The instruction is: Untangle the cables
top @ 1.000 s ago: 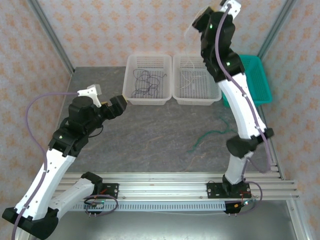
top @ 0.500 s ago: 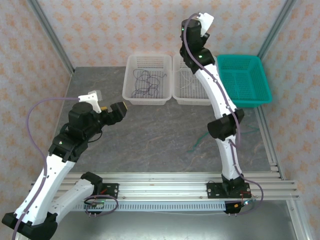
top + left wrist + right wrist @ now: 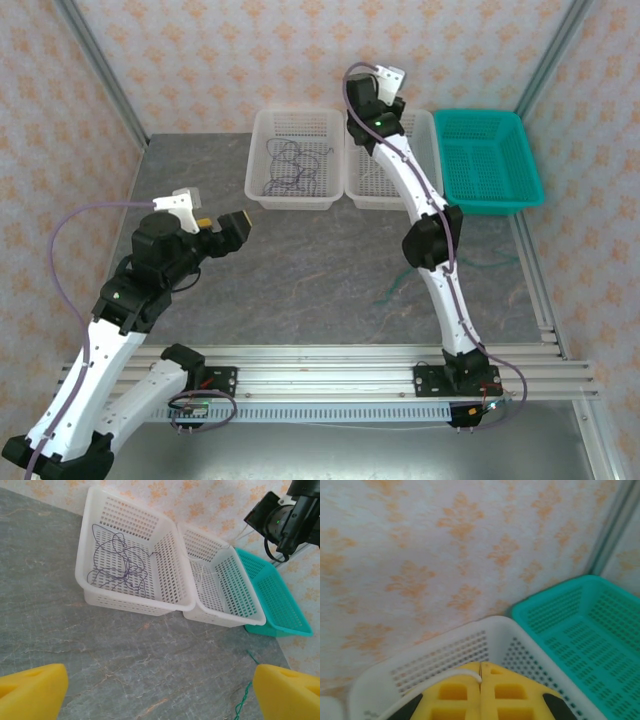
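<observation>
Partly, the job appears done. Along the far edge of the grey table [image 3: 300, 270] three baskets are set side by side. The purple cable [image 3: 120, 567] is seen lying loosely coiled in the left white basket [image 3: 125, 602], apart from the other cables, so it is judged to be sorted.

The right gripper [image 3: 480, 680] is held above the middle white basket [image 3: 225, 620], near its far wall, with its yellow pads pressed together. A thin white cable [image 3: 440, 685] is seen coming out of the seam between the pads and seems to be pinched there. A faint white strand can be made out inside that basket. This cable is judged to be over its place but not yet released.

Nothing can be seen in the teal basket [image 3: 500, 203] at the far right corner. The green cable [image 3: 397, 287] is stretched on the bare table toward the right edge, clear of every basket, and is judged to be the part left to move.

The left gripper [image 3: 238, 225] is held over the left half of the table, pointed toward the baskets. Its jaws are spread wide and nothing is between them.
</observation>
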